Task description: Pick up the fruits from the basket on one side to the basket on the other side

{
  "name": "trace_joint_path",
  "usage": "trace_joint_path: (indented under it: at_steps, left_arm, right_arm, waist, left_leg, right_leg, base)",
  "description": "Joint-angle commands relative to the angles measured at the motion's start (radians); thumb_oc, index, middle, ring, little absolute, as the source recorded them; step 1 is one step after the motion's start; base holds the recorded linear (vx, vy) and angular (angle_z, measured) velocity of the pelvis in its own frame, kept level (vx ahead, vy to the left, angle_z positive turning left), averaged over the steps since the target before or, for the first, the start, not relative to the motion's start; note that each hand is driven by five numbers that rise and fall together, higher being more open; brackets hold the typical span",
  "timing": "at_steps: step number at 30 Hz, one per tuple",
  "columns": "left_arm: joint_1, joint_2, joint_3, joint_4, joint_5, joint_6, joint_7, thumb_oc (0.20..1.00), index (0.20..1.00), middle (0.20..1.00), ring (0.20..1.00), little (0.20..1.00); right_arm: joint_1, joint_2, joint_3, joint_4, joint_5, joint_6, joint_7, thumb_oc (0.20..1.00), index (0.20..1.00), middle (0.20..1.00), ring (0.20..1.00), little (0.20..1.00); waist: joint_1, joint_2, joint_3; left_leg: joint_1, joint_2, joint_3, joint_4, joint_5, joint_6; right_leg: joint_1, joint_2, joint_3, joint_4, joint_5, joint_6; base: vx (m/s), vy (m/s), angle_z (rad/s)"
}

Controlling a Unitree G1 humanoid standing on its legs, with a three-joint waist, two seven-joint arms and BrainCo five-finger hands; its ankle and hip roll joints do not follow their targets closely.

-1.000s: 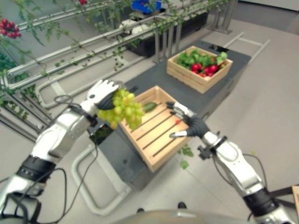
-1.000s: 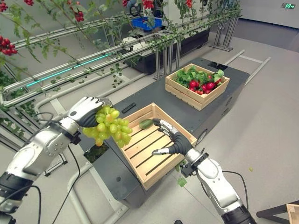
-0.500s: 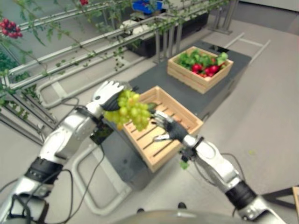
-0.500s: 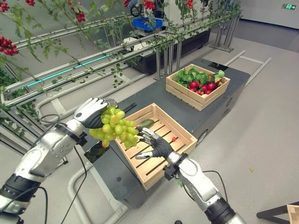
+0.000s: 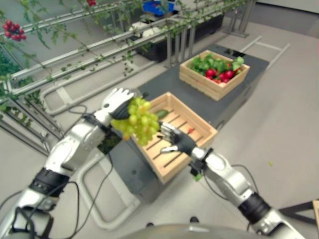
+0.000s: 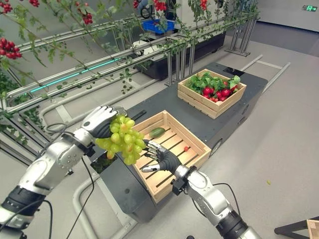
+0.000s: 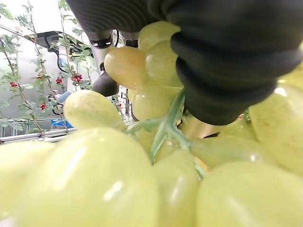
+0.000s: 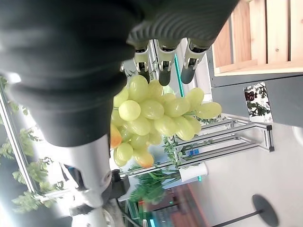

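Right eye view, from the near edge outward: the right hand (image 6: 160, 158) sits just below centre frame with its fingers spread and relaxed, holding nothing, palm turned toward the grapes (image 6: 122, 140) at centre left. Its fingertips are just beside the bunch; whether they touch it I cannot tell. The left hand (image 6: 99, 122), slightly further left and up, has its fingers curled round the top of the bunch, so the grapes hang free above the near left corner of the near crate (image 6: 196, 139). In the left wrist view the green stem (image 7: 163, 127) runs up into that grip.

This looks like a hand-over between hands. To do it well, the right hand should come under and around the upper cluster near the stem, close gently so no grape is crushed or pulled off, and only then should the left hand let go.

Behind the hands, the near crate on the dark worktop (image 6: 234, 119) holds a green fruit (image 6: 156, 132) and a small red one (image 6: 186, 148). At upper right, the far crate (image 6: 230, 98) is full of red and green produce.
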Motion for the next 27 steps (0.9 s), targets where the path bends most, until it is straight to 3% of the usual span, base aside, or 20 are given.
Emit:
trace_joint_path:
  at_steps: [1, 16, 27]
  left_arm:
    - [-0.117, -0.027, 0.004, -0.018, -0.059, -0.006, 0.030, 0.200, 0.200, 0.200, 0.200, 0.200]
    - [-0.062, -0.024, 0.033, -0.100, -0.093, -0.023, 0.011, 0.200, 0.200, 0.200, 0.200, 0.200]
    - [-0.054, -0.031, 0.020, -0.111, -0.080, -0.035, 0.029, 0.200, 0.200, 0.200, 0.200, 0.200]
  right_arm:
    - [-0.073, 0.059, 0.046, 0.001, 0.103, -0.036, 0.023, 1.000, 1.000, 1.000, 1.000, 1.000]
    - [-0.100, 0.091, 0.071, 0.120, 0.079, -0.043, 0.013, 1.000, 1.000, 1.000, 1.000, 1.000]
    - [-0.147, 0.162, 0.096, 0.219, 0.219, -0.047, 0.005, 1.000, 1.000, 1.000, 1.000, 1.000]
  waist:
    - [0.012, -0.013, -0.044]
    - [0.022, -0.008, -0.050]
    - [0.032, -0.007, -0.052]
  left_leg:
    - [0.046, -0.063, 0.020, 0.031, -0.176, 0.038]
    - [0.046, -0.066, 0.017, 0.029, -0.177, 0.039]
    - [0.046, -0.069, 0.017, 0.029, -0.178, 0.040]
  right_leg:
    - [-0.005, -0.018, 0.033, 0.016, -0.086, 0.041]
    - [-0.006, -0.021, 0.034, 0.014, -0.083, 0.042]
    - [-0.007, -0.025, 0.035, 0.013, -0.081, 0.043]
  base:
    - [0.00, 0.000, 0.00]
    - [0.00, 0.000, 0.00]
    - [0.00, 0.000, 0.00]
